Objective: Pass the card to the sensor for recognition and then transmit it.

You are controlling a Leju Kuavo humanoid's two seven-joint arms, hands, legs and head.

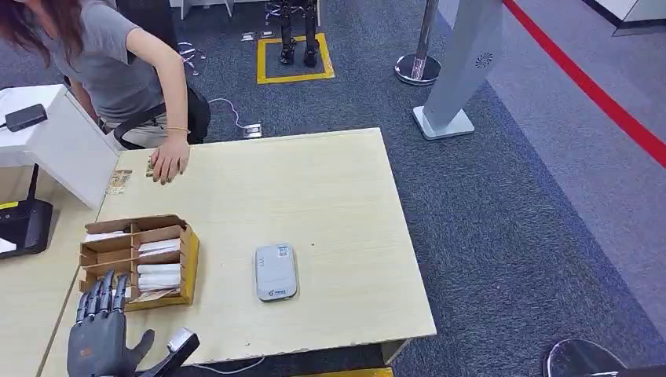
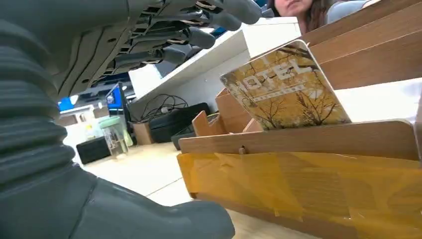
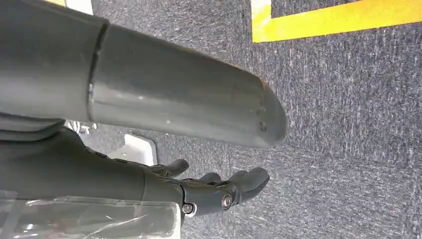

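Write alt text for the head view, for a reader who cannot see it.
The robot's left hand, fingers spread, hovers at the near edge of a wooden card box on a pale table. A grey card reader lies right of the box, and a person's hand rests on the table's far edge.

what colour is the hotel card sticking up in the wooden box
Yellow-gold with bare brown trees, on the card; the left wrist view shows it best.

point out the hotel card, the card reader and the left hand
hotel card [image 2: 286, 89], left wrist view, middle of its printed face
card reader [image 1: 276, 272], head view, centre of its top
left hand [image 1: 99, 339], head view, back of the hand
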